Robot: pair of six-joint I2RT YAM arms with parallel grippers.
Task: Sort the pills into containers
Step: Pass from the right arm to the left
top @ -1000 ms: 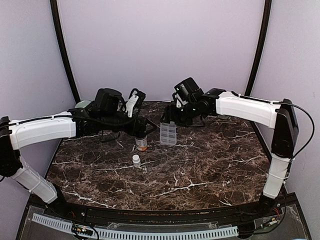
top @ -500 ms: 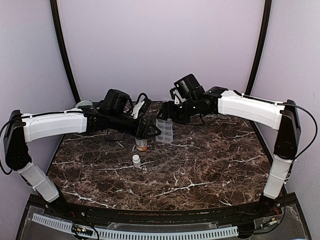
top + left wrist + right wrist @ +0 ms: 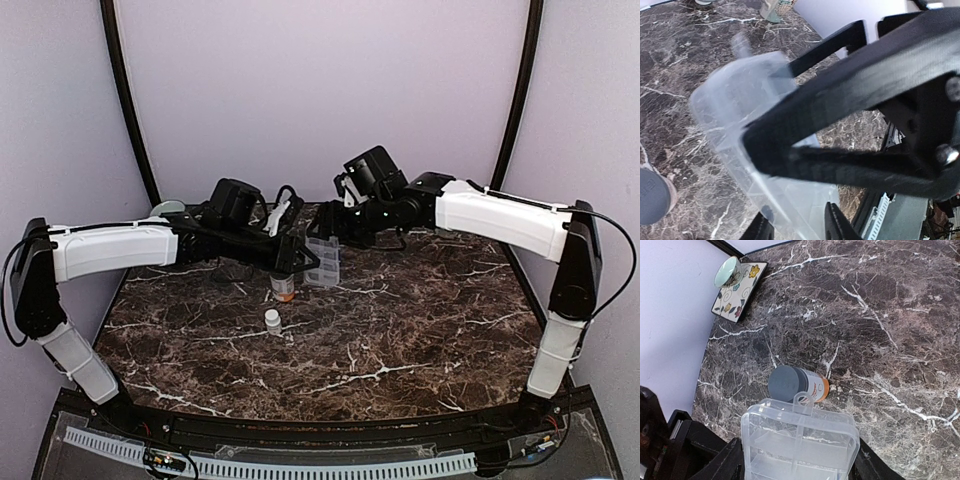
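A clear plastic organiser box (image 3: 322,262) sits just above the middle of the overhead view, between the tips of two white and black robot arms that reach in from the left and right edges. In the right wrist view the box fills the bottom centre of the frame. The right fingers (image 3: 867,467) press against its two long sides and grip it. Through the clear lid you can see the dividing walls of its small compartments (image 3: 790,450), but whether anything lies in them cannot be told. A small tab on the box's upper edge points toward an amber bottle (image 3: 799,385) with a grey cap, which stands on the table just beyond it. In the left wrist view the box is blurred. One of the black left fingers (image 3: 865,75) crosses in front of it and the other shows behind it, so the box lies between them, but it cannot be told whether they have closed on it. In the overhead view a tiny white bottle (image 3: 272,320) stands below the amber bottle, a little apart from it. The table (image 3: 400,340) is dark brown marble with white veins. In the upper left of the right wrist view, a square plate (image 3: 742,295) with a flower pattern sits at the table's edge, with a pale green cup (image 3: 726,271) on it. Pale lilac walls (image 3: 320,90) enclose the table, and two curved black poles (image 3: 125,100) rise at the back.
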